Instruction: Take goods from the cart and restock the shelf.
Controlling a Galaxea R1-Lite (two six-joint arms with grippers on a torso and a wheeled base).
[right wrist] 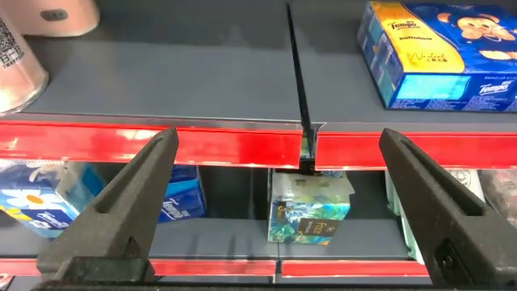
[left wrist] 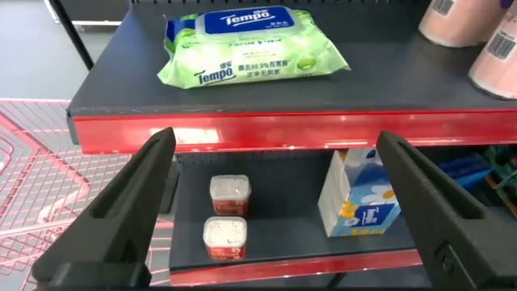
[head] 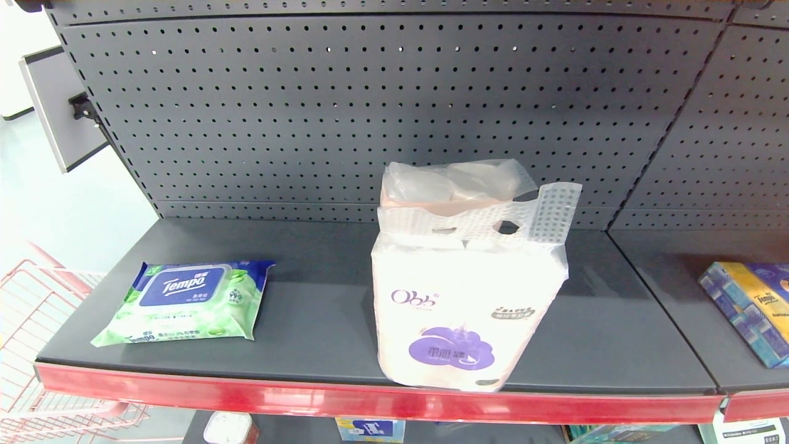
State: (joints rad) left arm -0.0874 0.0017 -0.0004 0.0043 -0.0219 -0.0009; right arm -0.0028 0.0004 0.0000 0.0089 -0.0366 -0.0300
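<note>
Now: L gripper (left wrist: 275, 136), R gripper (right wrist: 279, 132) wide open, empty, facing shelf (head: 320, 308) front; paper-roll pack (head: 462, 308) upright, wipes pack (head: 185, 299) flat, well apart.

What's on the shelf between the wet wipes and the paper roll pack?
Nothing: the head view shows bare shelf between wet wipes and paper roll pack.

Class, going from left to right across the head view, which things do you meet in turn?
Red wire cart → green wet wipes pack → white toilet roll pack → blue and yellow tissue pack.
</note>
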